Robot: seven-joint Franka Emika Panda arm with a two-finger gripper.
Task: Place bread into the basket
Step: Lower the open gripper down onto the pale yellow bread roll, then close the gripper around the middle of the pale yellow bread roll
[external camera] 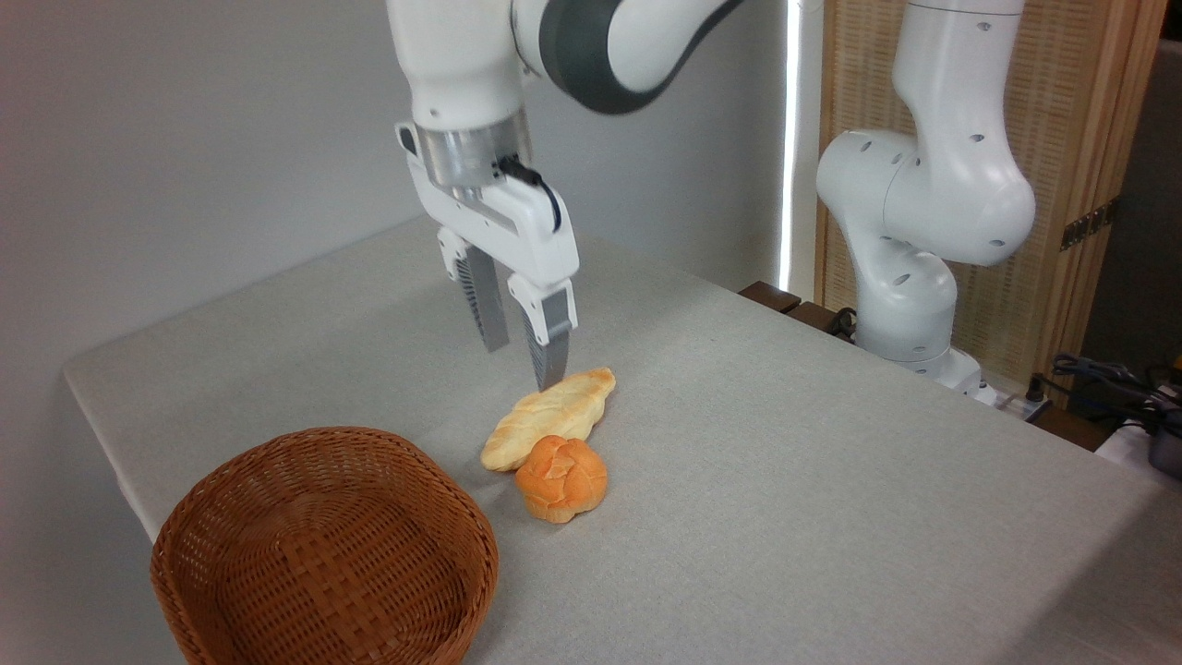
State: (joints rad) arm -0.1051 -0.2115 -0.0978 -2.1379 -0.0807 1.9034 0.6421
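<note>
1. Camera view, nearest the lens: the round reddish-brown woven wicker basket (323, 550) sits at the table's front left corner, low-walled, with nothing inside it.
2. The grey cloth-covered table (831, 480) carries everything; its surface runs back toward the pale wall.
3. At about 2 o'clock from the basket, just past its rim, lies the small round orange knotted bun (561, 478).
4. Touching the bun on its far side is the long pale-yellow braided loaf of bread (548, 417), flat on the cloth and outside the basket.
5. The loaf's long axis runs diagonally, from 8 o'clock at its near left tip to 2 o'clock at its far right tip.
6. Its surface is pale yellow with shallow braid ridges; both ends taper, and the far right end is browned more deeply.
7. Above the loaf's far half hangs the white two-finger gripper (522, 365), fingers pointing down and spread apart with a clear gap, holding nothing; the nearer grey fingertip is just above the crust, though contact cannot be judged.
8. Farthest back, at 3 o'clock beyond the table edge, stands the white robot arm base (910, 277).
</note>
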